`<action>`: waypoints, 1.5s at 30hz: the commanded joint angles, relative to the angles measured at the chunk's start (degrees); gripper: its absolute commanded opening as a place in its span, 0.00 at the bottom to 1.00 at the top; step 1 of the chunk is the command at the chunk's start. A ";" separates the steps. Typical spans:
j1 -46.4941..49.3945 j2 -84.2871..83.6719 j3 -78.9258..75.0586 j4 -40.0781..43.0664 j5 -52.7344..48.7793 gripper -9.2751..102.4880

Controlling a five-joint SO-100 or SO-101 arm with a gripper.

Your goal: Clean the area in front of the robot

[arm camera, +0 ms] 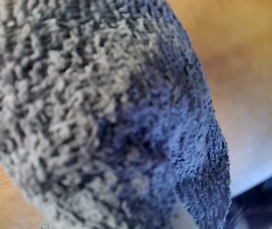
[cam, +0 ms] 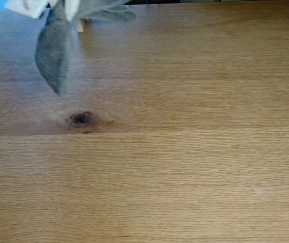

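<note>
Nearest the fixed camera lies the tabletop [cam: 195, 182], a broad spread of light-brown oak grain, bare across the whole foreground and right side. One straight plank seam [cam: 210, 129] runs across it from edge to edge about halfway up the picture. Just above that seam, left of centre, sits one small dark knot [cam: 80, 118] with the grain swirling round it.

Further back, at upper left, one grey terry cloth [cam: 55, 50] hangs down in a long pointed fold, its tip ending a little above the knot in the picture; whether the tip touches the wood cannot be told. A second flap of the same cloth spreads to the right along the top edge. The cloth hangs from the white plastic of the robot [cam: 27, 7], cut off by the top edge, so the gripper appears to have hold of the cloth (the fingers themselves are hidden by the fabric and the frame edge, and how far they stand apart cannot be told).

At the far top-left corner is a small patch of bright blue, too little of it to identify.

In the wrist view the cloth [arm camera: 78, 105] is very close, its looped grey weave plain, part of it in bluish shadow. Beyond it the tabletop [arm camera: 241, 62] shows as a blurred orange-brown surface.
</note>
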 commanded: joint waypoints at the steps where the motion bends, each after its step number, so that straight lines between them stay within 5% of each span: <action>1: 9.84 3.60 4.39 -2.81 0.44 0.08; 15: 17.14 -13.10 28.04 -46.93 -8.09 0.08; 21: 16.96 -13.36 32.87 -57.92 -12.83 0.25; 34: 6.59 3.60 33.75 -60.56 -12.04 0.39; 45: -16.88 15.73 33.84 -53.17 -8.96 0.15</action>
